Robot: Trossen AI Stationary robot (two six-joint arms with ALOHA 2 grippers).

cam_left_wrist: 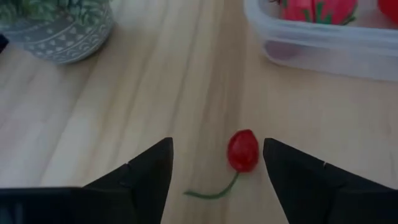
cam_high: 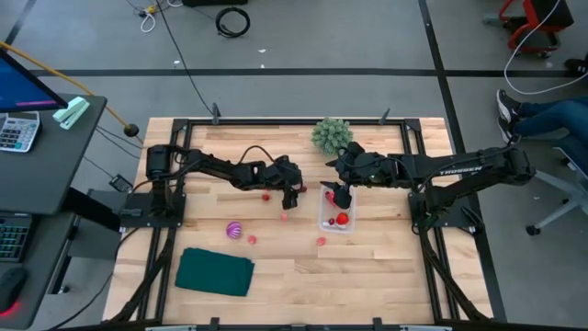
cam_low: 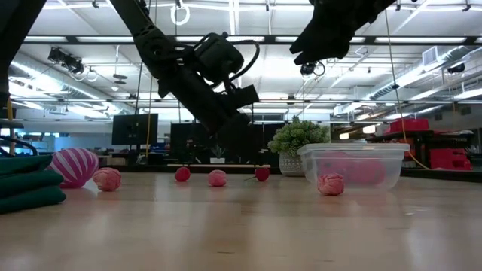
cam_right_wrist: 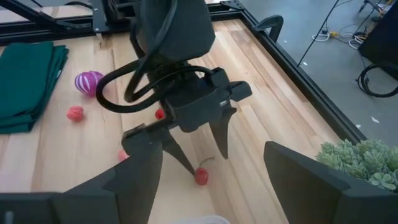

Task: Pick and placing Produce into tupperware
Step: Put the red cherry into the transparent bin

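Your left hand [cam_left_wrist: 217,171] hangs partly open, empty, over the small red stemmed cherry [cam_left_wrist: 242,150] on the pale wooden surface [cam_left_wrist: 155,93]; the berry sits nearer one finger, stem trailing toward the wrist. The clear rectangular plastic tub [cam_left_wrist: 323,43] lies just beyond. Your right hand [cam_high: 342,195], open and empty, hovers over that tub.

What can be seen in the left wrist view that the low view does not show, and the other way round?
Only the left wrist view shows the cherry's thin green stem curling on the table and the left gripper open around it. Only the low view shows the purple-striped ball, the green cloth and a berry in front of the tub. Both show the cherry, the tupperware and the potted plant.
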